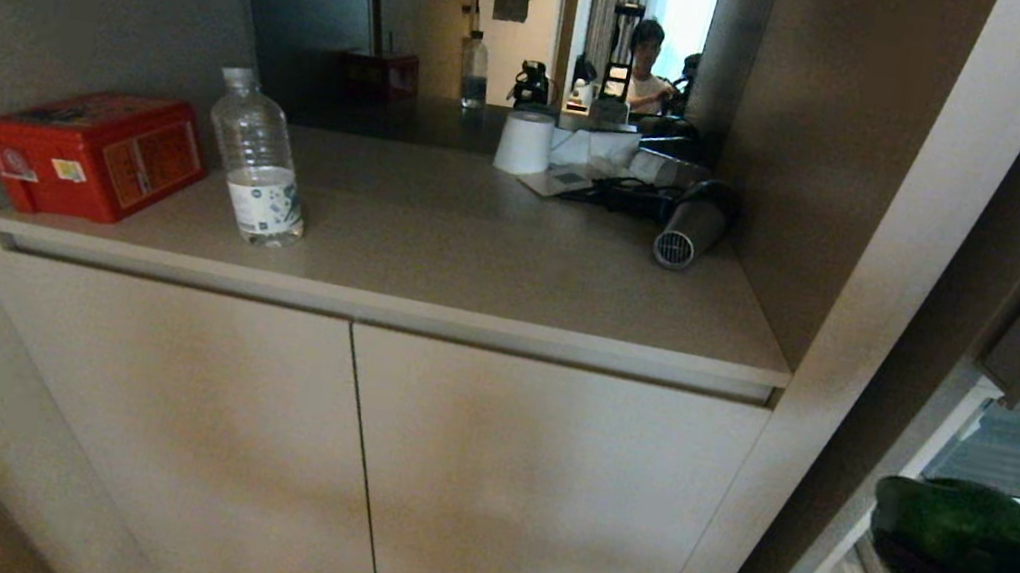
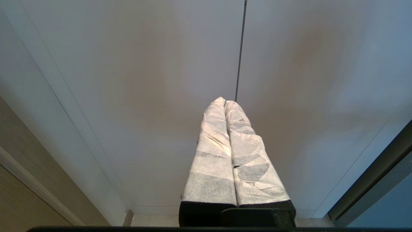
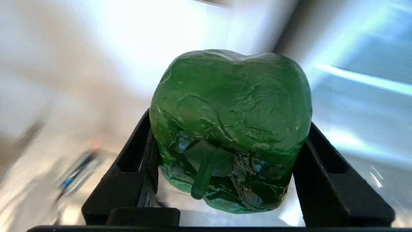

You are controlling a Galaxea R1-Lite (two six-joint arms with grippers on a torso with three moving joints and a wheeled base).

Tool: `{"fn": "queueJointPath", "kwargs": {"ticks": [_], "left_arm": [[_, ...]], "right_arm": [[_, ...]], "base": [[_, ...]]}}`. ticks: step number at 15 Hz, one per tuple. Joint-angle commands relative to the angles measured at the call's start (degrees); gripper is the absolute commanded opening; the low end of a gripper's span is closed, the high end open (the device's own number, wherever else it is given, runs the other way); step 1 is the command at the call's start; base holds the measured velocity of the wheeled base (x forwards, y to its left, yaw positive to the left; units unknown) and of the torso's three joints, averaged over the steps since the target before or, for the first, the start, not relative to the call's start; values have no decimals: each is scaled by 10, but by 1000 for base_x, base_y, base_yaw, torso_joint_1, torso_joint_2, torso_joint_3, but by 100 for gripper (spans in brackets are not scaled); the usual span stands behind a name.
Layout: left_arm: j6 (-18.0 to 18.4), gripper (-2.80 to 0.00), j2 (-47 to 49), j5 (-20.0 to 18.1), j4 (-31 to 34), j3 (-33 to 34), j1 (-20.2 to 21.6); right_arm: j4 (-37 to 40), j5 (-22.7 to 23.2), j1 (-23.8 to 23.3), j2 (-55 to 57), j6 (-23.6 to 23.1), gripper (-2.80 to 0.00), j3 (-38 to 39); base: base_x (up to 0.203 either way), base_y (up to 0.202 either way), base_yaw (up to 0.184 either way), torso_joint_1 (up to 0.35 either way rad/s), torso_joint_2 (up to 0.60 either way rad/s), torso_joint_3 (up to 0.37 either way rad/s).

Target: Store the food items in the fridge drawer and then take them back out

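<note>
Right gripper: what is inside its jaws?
The right gripper clamps the green bell pepper, stem toward the camera. The pepper hides whatever lies directly behind it; no potato is visible.

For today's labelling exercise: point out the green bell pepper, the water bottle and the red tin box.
green bell pepper [image 3: 230,109], right wrist view, its glossy upper side.
water bottle [image 1: 259,150], head view, mid-body.
red tin box [image 1: 90,153], head view, front face.

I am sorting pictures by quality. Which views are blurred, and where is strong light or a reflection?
Right wrist view: the bell pepper in the right gripper is sharp, but the background is smeared, with a bright washed-out patch above. Head view: mostly sharp; the mirror shows a bright window. Left wrist view: the left gripper is sharp against the evenly lit cabinet door.
</note>
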Motion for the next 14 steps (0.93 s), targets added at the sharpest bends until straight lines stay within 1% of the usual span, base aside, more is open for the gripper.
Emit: {"fn": "queueJointPath", "kwargs": {"ticks": [1,3,4,5,6,7,8,9,11,12,14], "left_arm": [[0,-280,0,0,0,6,0],[0,-280,0,0,0,6,0],[0,-280,0,0,0,6,0],[0,-280,0,0,0,6,0],[0,-280,0,0,0,6,0],[0,-280,0,0,0,6,0],[0,-280,0,0,0,6,0],[0,-280,0,0,0,6,0],[0,-280,0,0,0,6,0],[0,-280,0,0,0,6,0],[0,-280,0,0,0,6,0]], "right_arm": [[8,-3,-115,-18,1,-280,13],[32,6,-267,-35,-1,-280,25],[40,22,-334,-41,-5,-280,32],[47,51,-410,-44,-10,-280,40],[52,92,-483,-42,-15,-280,46],[55,132,-545,-33,-18,-280,49],[57,187,-607,-11,-21,-280,49],[58,235,-647,25,-22,-280,44],[60,293,-689,92,-23,-280,31],[55,307,-697,122,-23,-280,26],[21,317,-702,183,-25,-280,22]], "base": [[0,0,0,0,0,0],[0,0,0,0,0,0],[0,0,0,0,0,0],[0,0,0,0,0,0],[0,0,0,0,0,0],[0,0,0,0,0,0],[0,0,0,0,0,0],[0,0,0,0,0,0],[0,0,0,0,0,0],[0,0,0,0,0,0],[0,0,0,0,0,0]]}}
